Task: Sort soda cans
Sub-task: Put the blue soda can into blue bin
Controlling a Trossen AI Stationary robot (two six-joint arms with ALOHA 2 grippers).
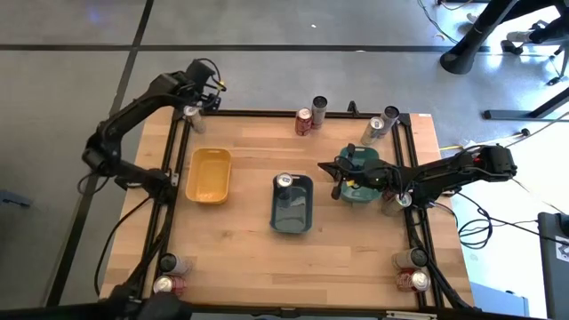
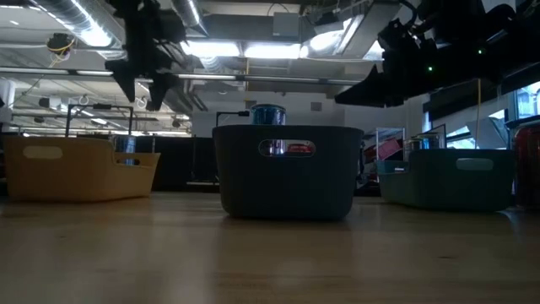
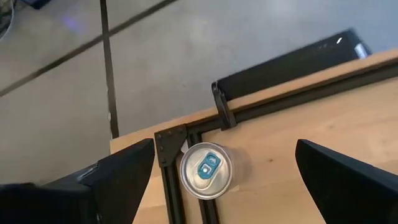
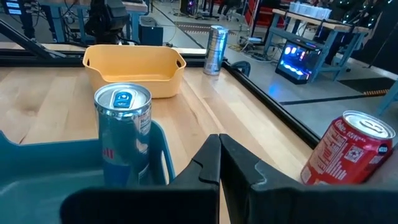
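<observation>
Left hand point(image 1: 197, 100) hovers with its fingers spread wide over the far left corner of the worktop point(image 1: 249, 240), directly above a silver can point(image 3: 206, 170) that stands upright just inside the black corner frame; nothing is gripped. Right hand point(image 1: 340, 176) has its fingers pressed together and empty, reaching in over the teal tray point(image 1: 359, 162) on the right side.

A blue-silver can point(image 1: 284, 182) stands upright in the far end of the grey-blue tray point(image 1: 292, 213) at the middle. The yellow tray point(image 1: 209, 174) lies to the left of it, seemingly empty, though its inside is only partly seen.

A red can point(image 1: 304, 122) and a dark can point(image 1: 320, 108) stand at the far edge, with two more cans point(image 1: 380, 124) near the far right corner. Other cans sit at the near left corner point(image 1: 167, 276) and near right corner point(image 1: 411, 270).
</observation>
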